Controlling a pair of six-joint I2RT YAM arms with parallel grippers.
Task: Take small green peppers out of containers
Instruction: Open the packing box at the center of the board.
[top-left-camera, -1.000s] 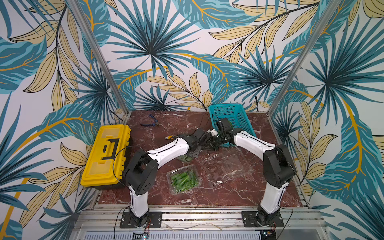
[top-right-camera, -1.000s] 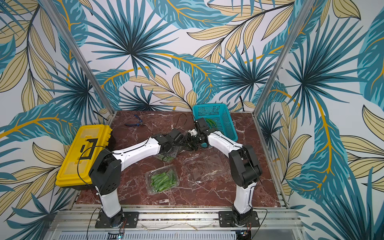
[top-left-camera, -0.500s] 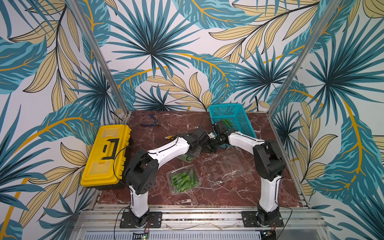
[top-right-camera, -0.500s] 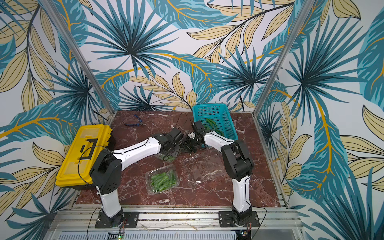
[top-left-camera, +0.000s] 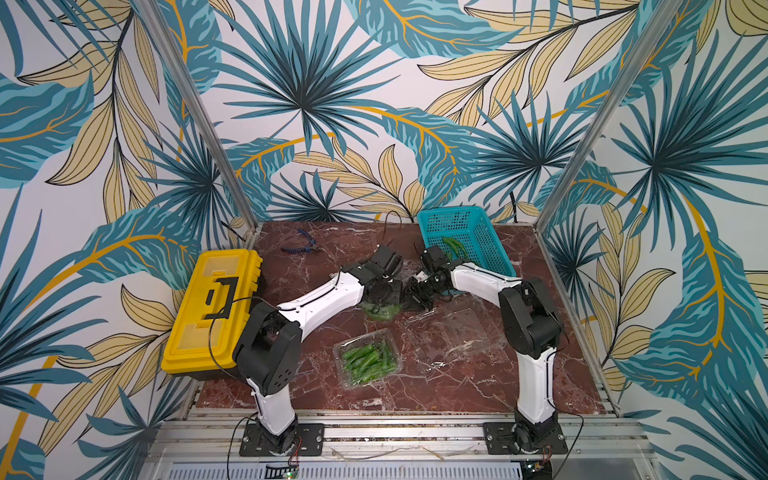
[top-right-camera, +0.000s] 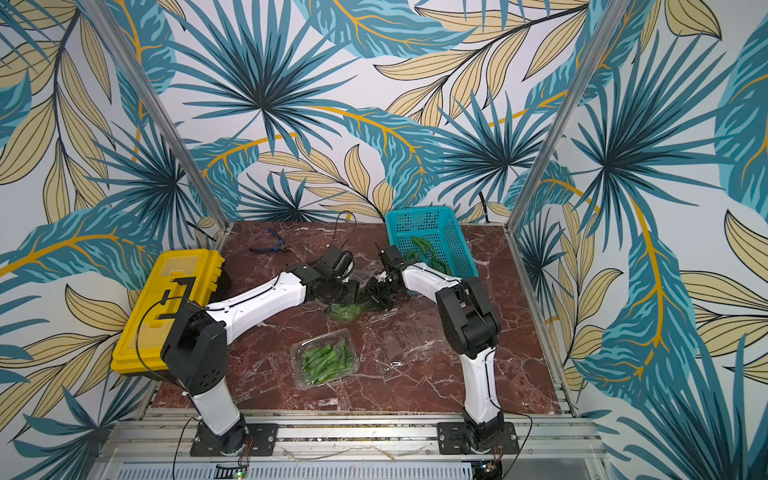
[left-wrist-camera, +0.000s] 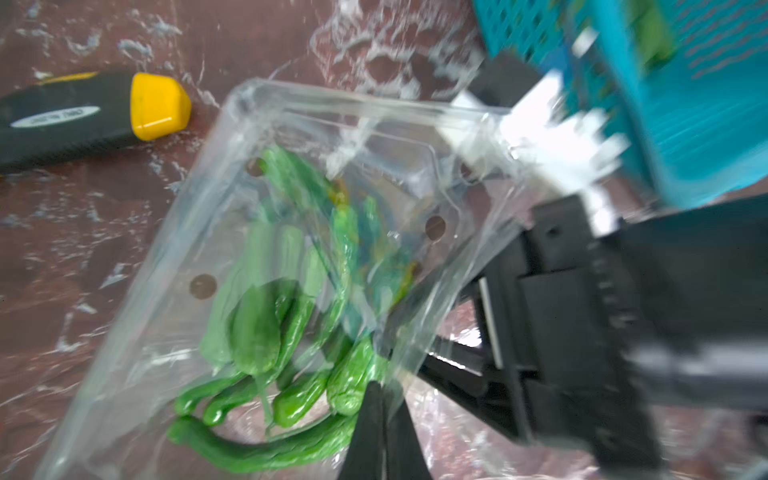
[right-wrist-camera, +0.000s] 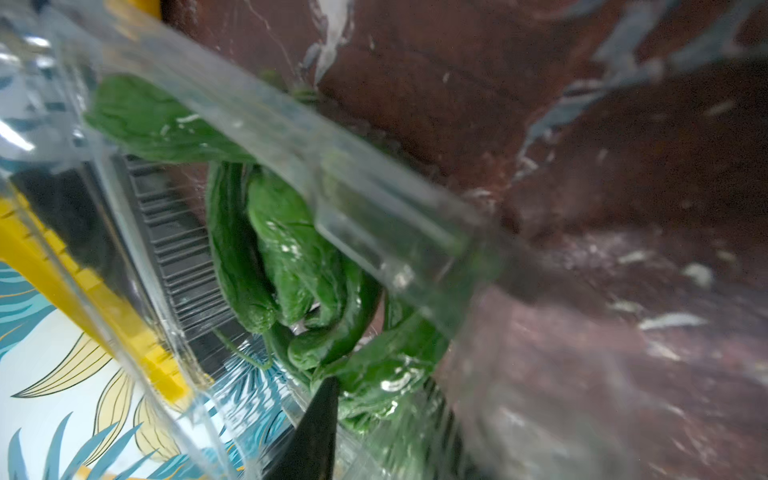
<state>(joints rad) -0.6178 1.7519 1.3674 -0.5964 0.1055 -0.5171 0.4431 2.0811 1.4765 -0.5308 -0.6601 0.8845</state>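
left gripper has its jaws pressed together, and the tips meet on the thin clear edge of the container that sits tilted between your two arms; it looks pinched there. your right gripper faces it from three o'clock, just beside it, with the same container's clear wall lying against one dark finger. both wrist views are blurred here, so you can't tell whether those jaws are clamped or standing apart.

taking twelve o'clock as the back wall, this container is near the middle of the table, a little toward twelve. it is see-through and flimsy, with round holes in its wall. the small green peppers inside are glossy, bright green, slender and slightly curved, with thin stems, heaped loosely at its low end against the plastic.

at six o'clock from the grippers a second container lies flat, packed with more peppers. a third container lies spread open at four o'clock. a few peppers lie in the teal basket at one o'clock, and the yellow toolbox sits at nine o'clock.
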